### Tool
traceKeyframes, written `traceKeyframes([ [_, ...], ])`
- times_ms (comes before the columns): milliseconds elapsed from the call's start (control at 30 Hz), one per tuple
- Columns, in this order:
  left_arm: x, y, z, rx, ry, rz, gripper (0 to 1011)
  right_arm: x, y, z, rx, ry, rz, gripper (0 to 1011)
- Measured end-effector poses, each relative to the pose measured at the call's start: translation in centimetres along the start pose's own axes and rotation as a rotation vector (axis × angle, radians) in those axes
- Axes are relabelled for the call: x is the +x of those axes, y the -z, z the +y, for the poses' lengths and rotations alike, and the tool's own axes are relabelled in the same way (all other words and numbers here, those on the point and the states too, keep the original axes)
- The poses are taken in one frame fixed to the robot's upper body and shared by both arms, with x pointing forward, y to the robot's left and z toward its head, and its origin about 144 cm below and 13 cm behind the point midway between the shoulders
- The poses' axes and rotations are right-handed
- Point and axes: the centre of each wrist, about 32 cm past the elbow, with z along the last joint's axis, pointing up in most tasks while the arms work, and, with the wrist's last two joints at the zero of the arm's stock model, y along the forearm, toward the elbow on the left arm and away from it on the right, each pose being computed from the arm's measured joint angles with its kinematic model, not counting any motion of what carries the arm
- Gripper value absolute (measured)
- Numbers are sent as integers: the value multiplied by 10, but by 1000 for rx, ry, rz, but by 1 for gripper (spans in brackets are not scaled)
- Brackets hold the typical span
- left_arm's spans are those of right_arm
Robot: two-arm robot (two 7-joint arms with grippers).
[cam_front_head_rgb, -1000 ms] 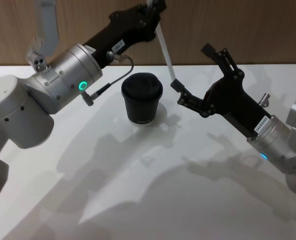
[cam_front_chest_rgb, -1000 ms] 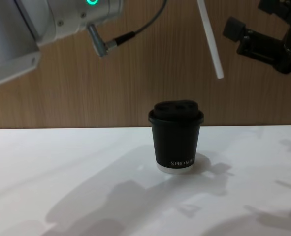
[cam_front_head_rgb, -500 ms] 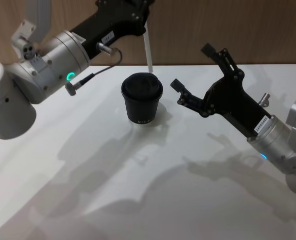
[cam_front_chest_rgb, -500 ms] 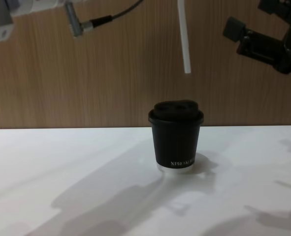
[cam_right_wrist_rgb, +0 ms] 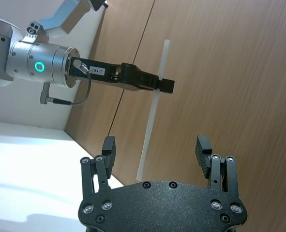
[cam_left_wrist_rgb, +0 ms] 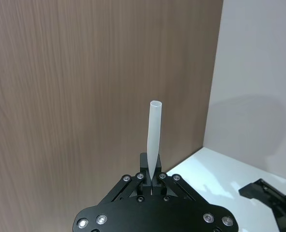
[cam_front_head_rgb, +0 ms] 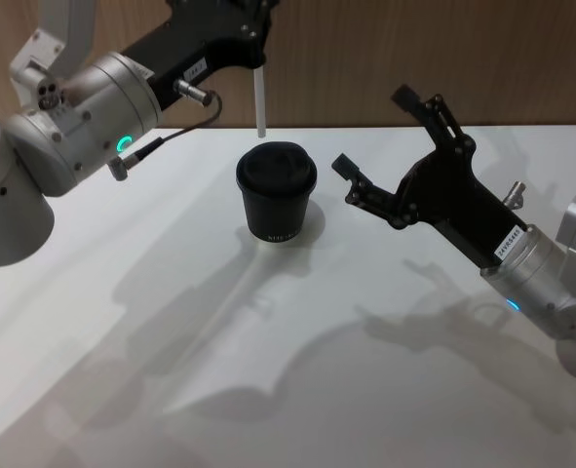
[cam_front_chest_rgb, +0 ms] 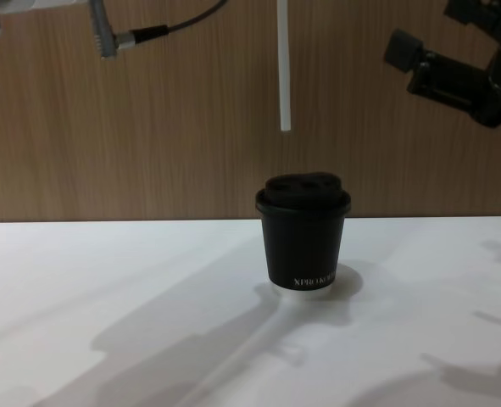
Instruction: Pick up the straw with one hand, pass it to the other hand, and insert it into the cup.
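The white straw (cam_front_head_rgb: 260,103) hangs nearly upright, gripped near its upper part by my left gripper (cam_front_head_rgb: 256,60), which is shut on it. In the left wrist view the straw (cam_left_wrist_rgb: 154,134) sticks out from between the closed fingers. Its lower end (cam_front_chest_rgb: 285,125) hovers above the black lidded cup (cam_front_chest_rgb: 303,242), a little left of the lid's centre and apart from it. The cup (cam_front_head_rgb: 276,193) stands upright on the white table. My right gripper (cam_front_head_rgb: 373,131) is open to the right of the cup, holding nothing; its view shows the straw (cam_right_wrist_rgb: 151,130) beyond its spread fingers.
A wooden wall (cam_front_chest_rgb: 148,136) rises just behind the table (cam_front_head_rgb: 297,370). A thin black cable (cam_front_head_rgb: 185,132) loops off the left wrist, left of the cup. Bare white tabletop lies in front of the cup and on both sides.
The left gripper has swung the straw leftward and turned it from tilted to nearly upright, ending over the cup. The right gripper has stayed where it was, open.
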Motion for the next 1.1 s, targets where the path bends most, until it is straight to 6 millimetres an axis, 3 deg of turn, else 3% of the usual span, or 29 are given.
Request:
traceKeyframes([
  [1100,6,19,-2,71,-44,3,5,0,0,0,0,0,0,1001],
])
